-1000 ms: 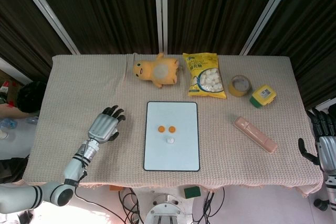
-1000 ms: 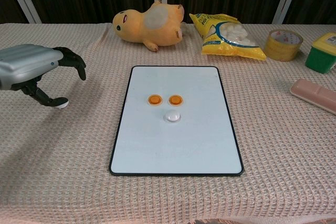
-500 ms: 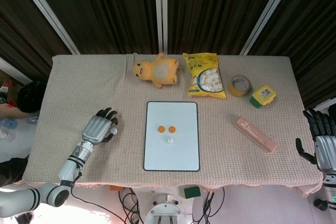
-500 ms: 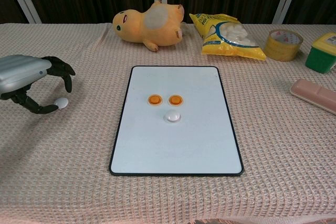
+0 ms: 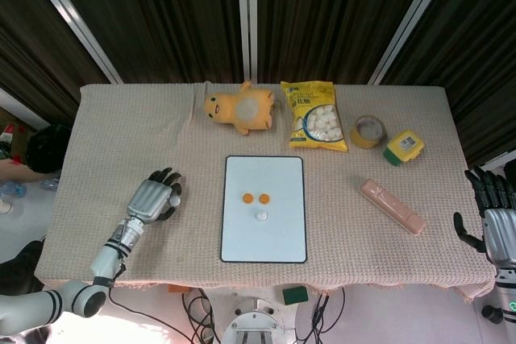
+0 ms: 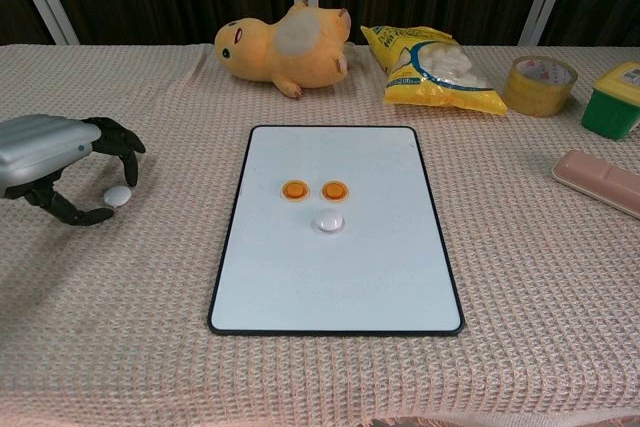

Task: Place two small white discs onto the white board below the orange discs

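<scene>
The white board (image 6: 335,282) lies in the middle of the table with two orange discs (image 6: 295,189) (image 6: 334,189) side by side on it. One small white disc (image 6: 328,222) sits on the board just below the right orange disc. A second white disc (image 6: 118,195) lies on the cloth left of the board. My left hand (image 6: 55,157) arches low over that disc, which lies between the thumb and the curled fingers (image 6: 125,142), not gripped. From the head view, my right hand (image 5: 496,227) hangs off the table's right edge with its fingers spread and nothing in it.
A yellow plush toy (image 6: 280,47), a yellow snack bag (image 6: 430,67), a tape roll (image 6: 540,85) and a green box (image 6: 615,99) line the back. A pink case (image 6: 600,179) lies at the right. Bare cloth lies between the left hand and the board (image 5: 264,239).
My left hand has drawn back to the left and sunk toward the cloth. The white disc beside it stays on the cloth. The right hand has barely shifted.
</scene>
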